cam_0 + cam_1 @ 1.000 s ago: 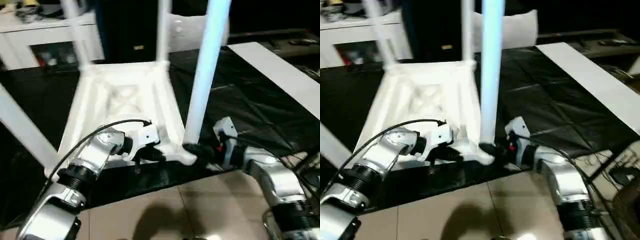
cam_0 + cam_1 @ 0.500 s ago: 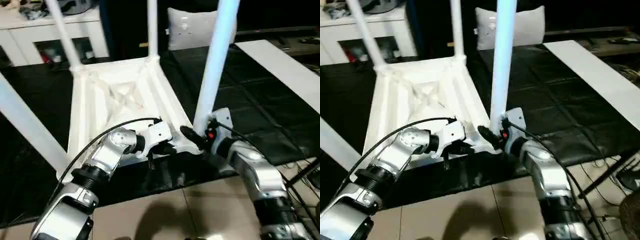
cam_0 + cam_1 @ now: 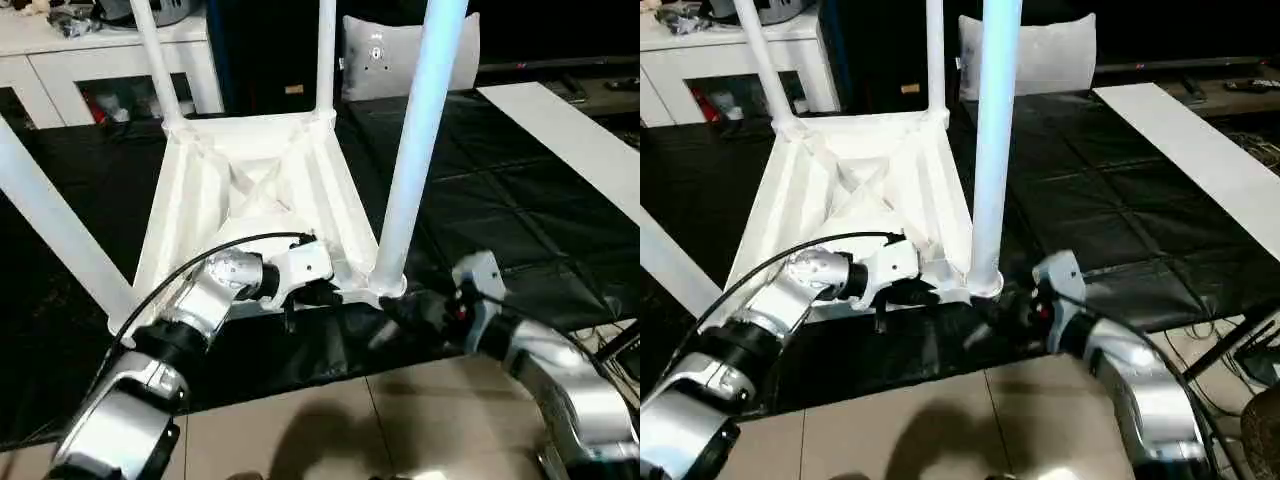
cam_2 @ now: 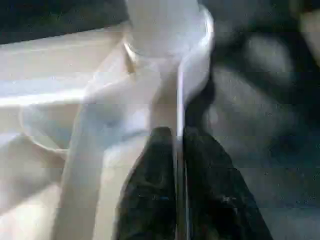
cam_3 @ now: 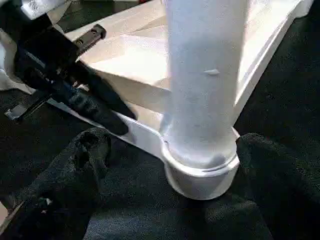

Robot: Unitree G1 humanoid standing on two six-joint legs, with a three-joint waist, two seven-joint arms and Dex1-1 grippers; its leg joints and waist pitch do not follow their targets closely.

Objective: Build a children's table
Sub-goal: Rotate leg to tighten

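I am looking down at the black-covered work surface (image 3: 520,200), where the white tabletop (image 3: 250,190) is lying upside down, its ribbed underside facing up, close to the near edge of this surface. Four white legs are standing in its corner sockets. At the far left, the near left leg (image 3: 55,235) is leaning outward toward the left edge. The far left leg (image 3: 155,65) and the far right leg (image 3: 325,55) are rising from the two far corners.

My left gripper (image 3: 902,293) is reaching to the near rim of the tabletop. In the left wrist view its two black fingers (image 4: 150,200) are pinching the thin rim between them, just beside the near right socket.

The near right leg (image 3: 410,150) is standing upright in that socket (image 5: 200,172), at the near right corner of the tabletop.

My right gripper (image 5: 170,200) is hanging just in front of this socket with its fingers (image 5: 85,160) spread wide on either side, not touching the leg.

A grey cushion (image 3: 410,55) is standing at the far edge.
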